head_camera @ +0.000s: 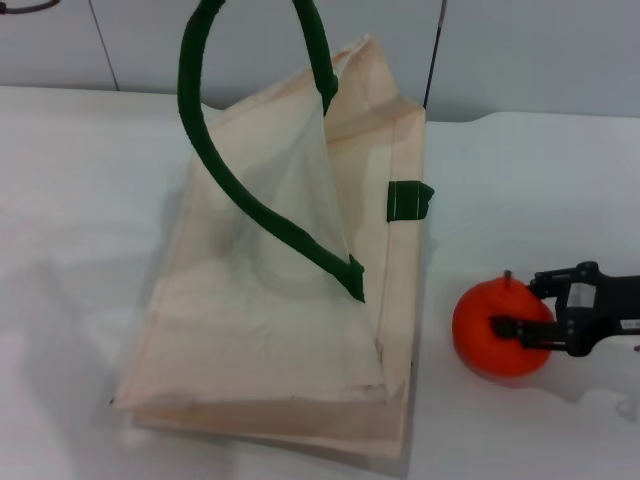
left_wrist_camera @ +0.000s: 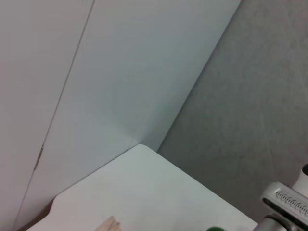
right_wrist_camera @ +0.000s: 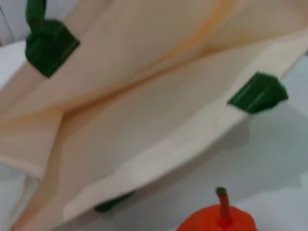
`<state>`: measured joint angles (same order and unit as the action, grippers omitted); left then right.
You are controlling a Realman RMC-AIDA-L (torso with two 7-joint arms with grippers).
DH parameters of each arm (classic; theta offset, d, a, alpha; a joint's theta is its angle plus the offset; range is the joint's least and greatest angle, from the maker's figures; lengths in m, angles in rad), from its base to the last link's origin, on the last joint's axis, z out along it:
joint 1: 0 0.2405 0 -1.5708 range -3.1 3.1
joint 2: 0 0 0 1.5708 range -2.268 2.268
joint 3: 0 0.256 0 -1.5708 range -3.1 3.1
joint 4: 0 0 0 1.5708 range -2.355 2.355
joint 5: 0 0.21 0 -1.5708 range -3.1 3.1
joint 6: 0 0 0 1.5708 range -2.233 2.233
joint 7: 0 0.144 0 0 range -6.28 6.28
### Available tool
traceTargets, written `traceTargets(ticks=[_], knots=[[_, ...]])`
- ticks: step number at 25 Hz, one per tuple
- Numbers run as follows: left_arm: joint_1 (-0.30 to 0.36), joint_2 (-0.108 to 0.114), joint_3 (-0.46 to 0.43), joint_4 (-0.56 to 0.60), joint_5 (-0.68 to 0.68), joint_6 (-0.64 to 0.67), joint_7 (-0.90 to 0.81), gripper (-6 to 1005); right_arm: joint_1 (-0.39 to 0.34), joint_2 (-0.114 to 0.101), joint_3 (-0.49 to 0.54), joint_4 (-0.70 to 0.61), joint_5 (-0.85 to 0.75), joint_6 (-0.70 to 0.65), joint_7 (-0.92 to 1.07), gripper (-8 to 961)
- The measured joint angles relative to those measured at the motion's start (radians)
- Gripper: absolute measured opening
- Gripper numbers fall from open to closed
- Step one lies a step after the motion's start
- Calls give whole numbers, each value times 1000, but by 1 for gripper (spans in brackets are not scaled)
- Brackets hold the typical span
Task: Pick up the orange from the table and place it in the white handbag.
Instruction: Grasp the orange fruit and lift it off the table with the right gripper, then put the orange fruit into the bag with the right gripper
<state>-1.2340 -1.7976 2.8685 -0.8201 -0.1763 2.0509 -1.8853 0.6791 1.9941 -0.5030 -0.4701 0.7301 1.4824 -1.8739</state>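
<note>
The orange (head_camera: 482, 342), with a short dark stem, rests on the white table (head_camera: 90, 200) just right of the white handbag (head_camera: 270, 340). My right gripper (head_camera: 520, 305) reaches in from the right, and its black fingers (head_camera: 515, 327) are closing around the orange's upper right side. In the right wrist view the orange (right_wrist_camera: 216, 222) shows close up below the bag's open side (right_wrist_camera: 144, 125). One dark green handle (head_camera: 200, 110) of the bag is pulled up out of the top of the head view, holding the bag's mouth open. My left gripper is not in view.
Small green tabs (head_camera: 408, 200) sit on the bag's right edge. A grey wall (head_camera: 530, 50) runs behind the table. The left wrist view shows the wall, a table corner (left_wrist_camera: 139, 183) and a sliver of the bag (left_wrist_camera: 108, 224).
</note>
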Motion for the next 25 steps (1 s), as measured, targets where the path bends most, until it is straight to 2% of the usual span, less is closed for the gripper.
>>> traceTargets(ticks=[11, 20, 25], knots=[[1, 0, 0, 2, 0, 0, 0, 133, -14, -7, 7, -10, 28, 11, -16, 456], [1, 1, 0, 13, 0, 1, 0, 134, -28, -6, 69, -50, 144, 31, -63, 415], [-12, 12, 0, 46, 0, 2, 1, 134, -24, -7, 84, -56, 258, 63, -97, 353]])
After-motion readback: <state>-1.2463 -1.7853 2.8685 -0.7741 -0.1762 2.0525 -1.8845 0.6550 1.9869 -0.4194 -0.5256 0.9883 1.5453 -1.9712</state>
